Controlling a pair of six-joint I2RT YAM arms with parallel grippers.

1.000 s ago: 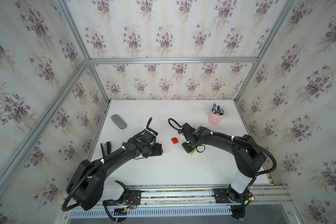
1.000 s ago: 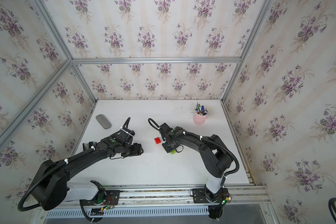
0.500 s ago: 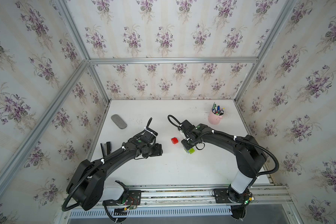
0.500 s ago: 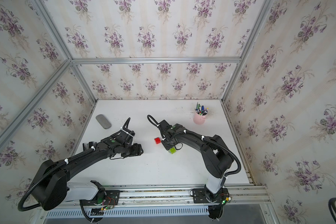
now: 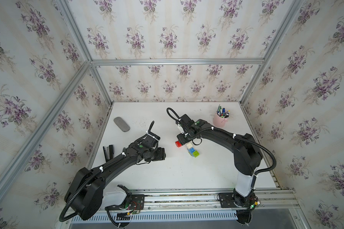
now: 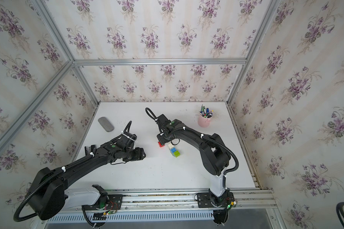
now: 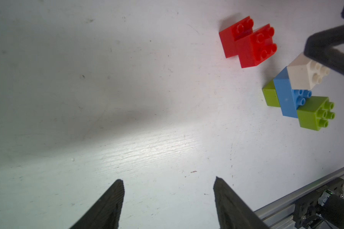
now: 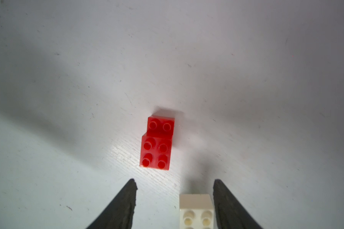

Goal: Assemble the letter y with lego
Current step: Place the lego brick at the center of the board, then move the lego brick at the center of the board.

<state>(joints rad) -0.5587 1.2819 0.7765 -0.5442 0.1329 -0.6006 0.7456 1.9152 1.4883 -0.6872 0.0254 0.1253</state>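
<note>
Joined red bricks (image 8: 157,146) lay lengthwise just ahead of the spread right pincer (image 8: 174,180); the spread left pincer (image 7: 168,179) stood farther.

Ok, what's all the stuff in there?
red bricks: two, red, joined in a step, mid-table.
cream-white brick: one, cream-white, on the blue brick's end.
blue brick: one, blue, beside the red pair.
green bricks: two, lime-green, one atop the blue brick, one low against it.
pen cup: one, pink, far right.
oval pad: one, grey, far left.
black tool: one, black, left edge.
left pincer: one, black, open, empty.
right pincer: one, black, open, empty.
</note>
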